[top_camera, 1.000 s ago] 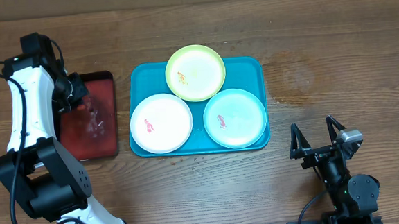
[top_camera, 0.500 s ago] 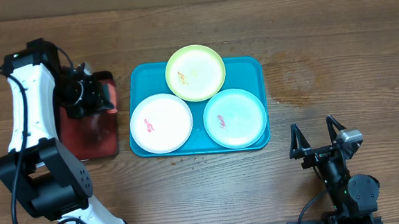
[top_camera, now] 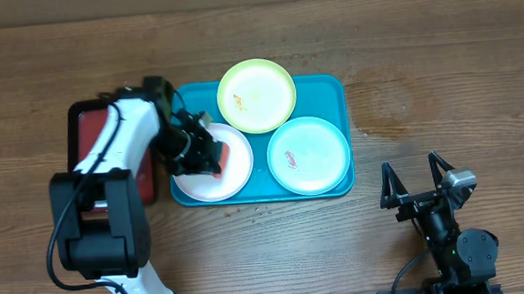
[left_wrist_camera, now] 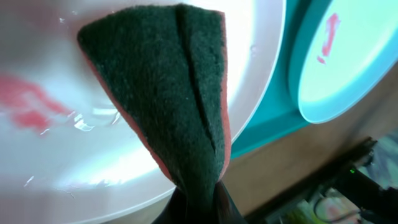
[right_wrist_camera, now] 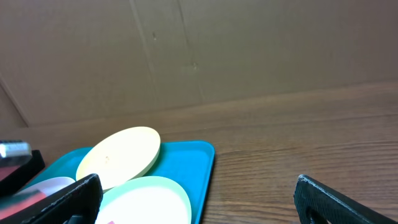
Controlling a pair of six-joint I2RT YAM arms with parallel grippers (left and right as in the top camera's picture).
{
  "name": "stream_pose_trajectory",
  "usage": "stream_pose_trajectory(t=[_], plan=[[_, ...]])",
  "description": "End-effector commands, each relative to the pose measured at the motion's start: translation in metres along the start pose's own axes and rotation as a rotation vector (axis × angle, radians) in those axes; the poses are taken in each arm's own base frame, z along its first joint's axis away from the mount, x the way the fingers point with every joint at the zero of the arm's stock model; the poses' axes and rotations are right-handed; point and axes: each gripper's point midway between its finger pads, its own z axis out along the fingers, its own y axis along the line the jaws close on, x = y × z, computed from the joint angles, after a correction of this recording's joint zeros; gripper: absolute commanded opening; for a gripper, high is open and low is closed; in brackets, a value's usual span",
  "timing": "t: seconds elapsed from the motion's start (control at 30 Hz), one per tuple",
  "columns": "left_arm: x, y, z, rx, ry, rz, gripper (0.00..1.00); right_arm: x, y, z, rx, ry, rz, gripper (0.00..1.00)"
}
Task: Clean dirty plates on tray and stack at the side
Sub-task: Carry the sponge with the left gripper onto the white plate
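The teal tray [top_camera: 327, 93] holds three plates: white [top_camera: 236, 171] at front left, yellow-green [top_camera: 257, 94] at the back, pale mint [top_camera: 309, 154] at front right. Each of the yellow-green and mint plates shows a red smear. My left gripper [top_camera: 210, 159] is shut on a sponge [left_wrist_camera: 168, 93], dark green with a red-orange underside, and holds it over the white plate [left_wrist_camera: 50, 143], beside its red smear [left_wrist_camera: 25, 99]. The mint plate [left_wrist_camera: 348, 56] lies to the right there. My right gripper [top_camera: 419, 185] is open and empty, well above the table at the front right, apart from the tray [right_wrist_camera: 193, 162].
A red tray with a black rim [top_camera: 92, 130] lies left of the teal tray, partly under my left arm. A cardboard wall [right_wrist_camera: 199, 50] stands behind the table. Bare wood table [top_camera: 440, 81] lies right of the tray.
My left gripper has moved right, from over the red tray to over the white plate, carrying the sponge. The right arm has not moved.
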Motion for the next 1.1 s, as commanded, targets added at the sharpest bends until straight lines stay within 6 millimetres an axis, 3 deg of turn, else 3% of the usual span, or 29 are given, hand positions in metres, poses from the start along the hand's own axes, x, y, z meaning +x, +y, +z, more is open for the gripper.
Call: stream_pose_trajectory(t=[0.0, 0.13, 0.2, 0.33, 0.43, 0.6, 0.63, 0.67, 0.77, 0.93, 1.0, 1.07], plan=[[-0.001, -0.006, 0.008, -0.035, -0.027, -0.022, 0.04, 0.002, -0.001, 0.000, 0.003, -0.005, -0.004, 1.00], [-0.004, 0.012, 0.010, -0.188, -0.048, -0.085, 0.07, 0.002, -0.001, 0.000, 0.003, -0.005, -0.004, 1.00], [-0.005, 0.014, 0.009, -0.206, -0.050, -0.086, 0.29, 0.002, -0.001, 0.000, 0.003, -0.005, -0.004, 1.00], [-0.011, 0.001, -0.003, -0.158, -0.064, -0.085, 0.50, 0.002, -0.001, 0.000, 0.003, -0.005, -0.004, 1.00], [-0.022, -0.021, -0.030, -0.093, -0.091, -0.053, 0.59, 0.002, -0.001, 0.000, 0.003, -0.005, -0.004, 1.00], [-0.041, -0.051, -0.097, -0.084, -0.218, 0.000, 0.62, 0.002, -0.001, 0.000, 0.003, -0.005, -0.004, 1.00], [-0.045, -0.058, -0.111, -0.079, -0.261, 0.015, 0.73, 0.002, -0.001, 0.000, 0.003, -0.005, -0.004, 1.00], [-0.048, -0.064, -0.123, -0.076, -0.301, 0.031, 0.99, 0.002, -0.001, 0.000, 0.003, -0.005, -0.004, 1.00], [-0.054, -0.076, -0.143, -0.072, -0.383, 0.076, 1.00, 0.002, -0.001, 0.000, 0.003, -0.005, -0.004, 1.00], [-0.044, -0.073, -0.135, -0.086, -0.333, 0.091, 1.00, 0.000, 0.000, 0.000, -0.002, -0.010, -0.004, 1.00], [-0.039, -0.070, -0.129, -0.095, -0.297, 0.118, 1.00, -0.010, 0.020, -0.001, -0.113, -0.040, 0.068, 1.00], [-0.036, -0.066, -0.123, -0.101, -0.273, 0.132, 1.00, -0.003, 0.052, -0.008, -0.298, 0.029, 0.208, 1.00]])
